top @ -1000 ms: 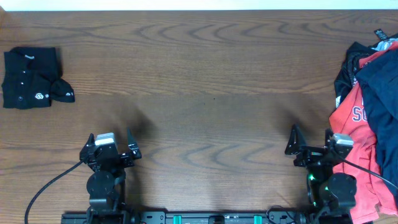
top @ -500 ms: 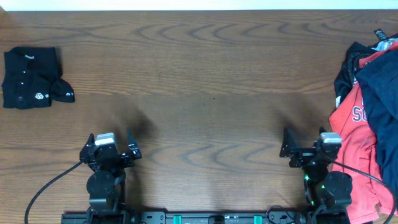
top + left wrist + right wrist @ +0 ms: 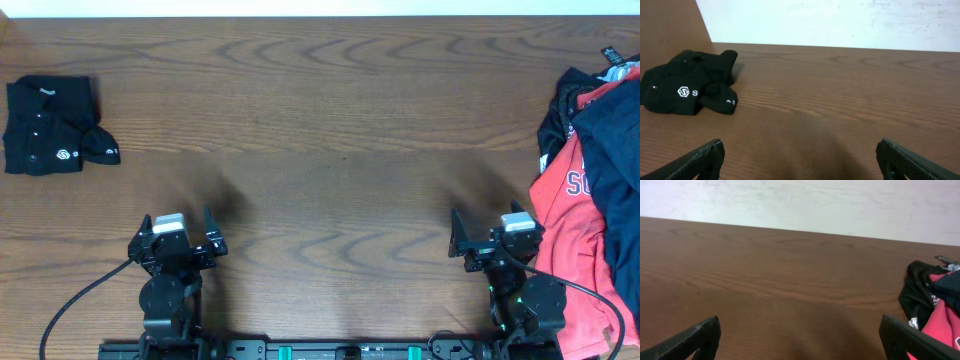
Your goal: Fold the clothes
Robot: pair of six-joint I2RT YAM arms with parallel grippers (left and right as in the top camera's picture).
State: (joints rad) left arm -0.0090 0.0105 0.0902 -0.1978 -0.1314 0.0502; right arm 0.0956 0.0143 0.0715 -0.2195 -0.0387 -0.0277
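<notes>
Held well above the table, left pincer (image 3: pixel 178 220) and right pincer (image 3: pixel 495 226) gape, facing forward.

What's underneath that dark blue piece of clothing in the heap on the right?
A coral-red garment with white lettering pokes out from under the dark navy garment, with a black one at its far edge. Anything deeper in the heap is covered.
</notes>
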